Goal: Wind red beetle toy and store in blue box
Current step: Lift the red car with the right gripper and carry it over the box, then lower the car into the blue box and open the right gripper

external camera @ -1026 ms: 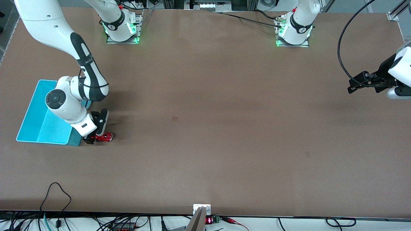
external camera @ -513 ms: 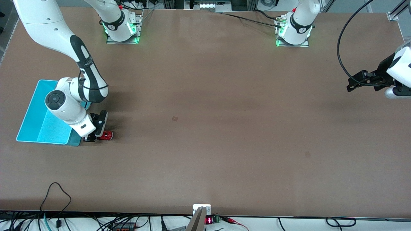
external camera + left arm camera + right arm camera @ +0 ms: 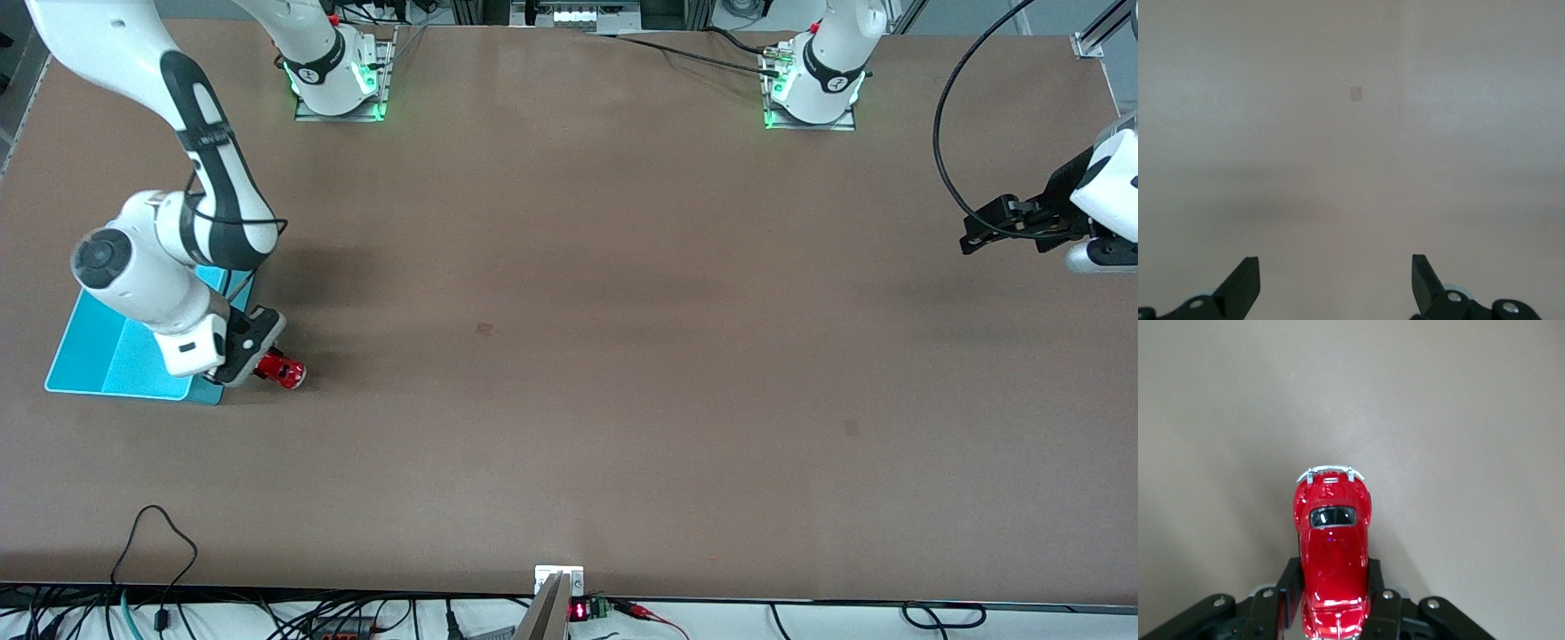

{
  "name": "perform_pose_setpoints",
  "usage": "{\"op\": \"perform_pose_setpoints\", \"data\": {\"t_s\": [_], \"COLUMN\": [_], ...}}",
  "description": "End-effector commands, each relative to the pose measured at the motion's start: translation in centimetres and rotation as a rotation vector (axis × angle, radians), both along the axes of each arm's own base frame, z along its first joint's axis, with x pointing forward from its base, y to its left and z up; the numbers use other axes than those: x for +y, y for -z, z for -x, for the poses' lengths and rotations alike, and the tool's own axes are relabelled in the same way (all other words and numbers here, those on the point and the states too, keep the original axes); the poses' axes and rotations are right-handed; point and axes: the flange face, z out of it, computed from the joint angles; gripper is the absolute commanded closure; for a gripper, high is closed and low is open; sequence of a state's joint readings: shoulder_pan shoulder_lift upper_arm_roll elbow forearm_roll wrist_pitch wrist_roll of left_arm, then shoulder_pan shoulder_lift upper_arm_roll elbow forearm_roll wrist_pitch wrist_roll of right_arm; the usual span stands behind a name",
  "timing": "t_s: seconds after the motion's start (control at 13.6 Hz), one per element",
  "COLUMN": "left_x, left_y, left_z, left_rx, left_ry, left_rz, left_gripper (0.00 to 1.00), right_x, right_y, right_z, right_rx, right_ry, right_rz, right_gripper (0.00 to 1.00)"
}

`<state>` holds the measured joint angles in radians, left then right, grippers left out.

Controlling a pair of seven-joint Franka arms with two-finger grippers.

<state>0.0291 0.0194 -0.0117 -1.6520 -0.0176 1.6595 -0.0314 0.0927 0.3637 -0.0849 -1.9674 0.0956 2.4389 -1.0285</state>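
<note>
Right gripper [image 3: 253,363] jaws are clamping the tiny glossy red beetle toy [image 3: 281,371] beside the low-walled cyan-blue plastic box [image 3: 116,356].
The narrow grip on rounded sides is risking a slip onto the brown table [image 3: 569,356]; the left gripper [image 3: 978,233] is waiting, jaws open.

The beetle [image 3: 283,371] is a tiny glossy red toy car with a rounded body, a dark window and a silvery bumper, pinched on both flanks by the closed fingers [image 3: 1289,585] of the right hand [image 3: 1333,587], with its bumper end sticking out past the fingertips. It sits just beside the corner of the box [image 3: 107,360] that is nearest the front camera. The box is a low-walled, open-topped, light cyan-blue bin at the right arm's end of the table, partly covered by that arm.
</note>
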Motion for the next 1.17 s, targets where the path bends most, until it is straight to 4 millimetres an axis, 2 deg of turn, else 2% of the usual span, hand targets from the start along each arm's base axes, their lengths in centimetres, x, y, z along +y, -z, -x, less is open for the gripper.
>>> {"op": "perform_pose_setpoints", "data": {"t_s": [0.0,0.29,0.51,0.59,0.81,0.95,1.1], "left_x": [0.0,-0.1,0.0,0.0,0.0,0.0,0.1], "left_y": [-0.5,-0.4,-0.4,-0.4,-0.3,-0.3,-0.3], "left_z": [0.3,0.4,0.4,0.4,0.4,0.3,0.3], "left_rx": [0.001,0.004,0.004,0.004,0.007,0.006,0.006], "left_ry": [0.006,0.008,0.006,0.006,0.006,0.006,0.006], "left_rz": [0.016,0.016,0.016,0.016,0.016,0.018,0.016], "left_gripper": [0.00,0.00,0.00,0.00,0.00,0.00,0.00], "right_x": [-1.6,-9.7,-16.4,-17.8,-20.7,-21.2,-21.8], "right_y": [-4.3,-6.1,-5.1,-4.6,-2.0,0.8,4.1], "right_z": [1.4,4.5,6.2,6.6,7.1,7.3,8.6], "right_rx": [0.031,0.174,0.210,0.213,0.215,0.210,0.208], "right_ry": [0.285,0.627,0.773,0.799,0.889,0.918,0.937], "right_rz": [-0.053,-0.060,-0.041,-0.033,0.001,0.022,0.038], "right_gripper": [0.99,0.99,0.99,0.99,0.98,0.98,0.98]}}
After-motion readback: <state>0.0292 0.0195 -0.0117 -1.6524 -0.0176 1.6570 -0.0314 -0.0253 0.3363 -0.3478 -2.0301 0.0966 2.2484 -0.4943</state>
